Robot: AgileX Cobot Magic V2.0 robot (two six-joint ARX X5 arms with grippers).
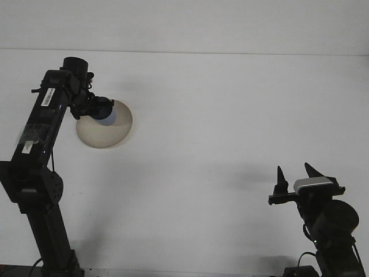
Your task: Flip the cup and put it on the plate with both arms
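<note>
**Front view: left arm holding the cup over the plate, right arm idle**

At the left edge of the frame, the black left arm point(40, 127) rises from its base at the lower left to the upper left. Its gripper point(97, 109) is pinched on the small blue cup with a pale end point(108, 113), which is held with the pale end showing below the dark part. The cup sits over the upper rim of the round beige plate point(106, 131) in the upper left of the frame; whether cup and plate touch cannot be told. The plate rests on the white table point(230, 115). At the lower right, well apart from the plate, the right gripper point(297, 176) points upward with its two dark fingers point(281, 178) spread and nothing between them.
</note>
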